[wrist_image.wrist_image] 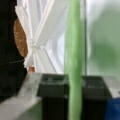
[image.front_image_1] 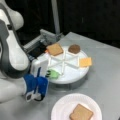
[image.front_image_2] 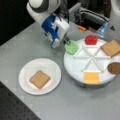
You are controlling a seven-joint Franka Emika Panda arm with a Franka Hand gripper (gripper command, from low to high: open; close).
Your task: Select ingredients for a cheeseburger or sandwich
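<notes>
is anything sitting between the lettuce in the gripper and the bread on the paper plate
Nothing visible does. The gripper is shut on the green lettuce at the divided tray's rim. In a front view, only bare table lies between it and the white plate, where one bread slice lies uncovered.

A grey, matte counter [image.front_image_1: 105,75] fills the lower part of both front views, lit evenly from above with soft reflections. Behind it the room is dark, almost black. In a front view a pale upright pole [image.front_image_1: 56,17] rises from the counter's far edge. In a front view a black perforated board [image.front_image_2: 15,110] lies below the counter's edge at bottom left.
</notes>
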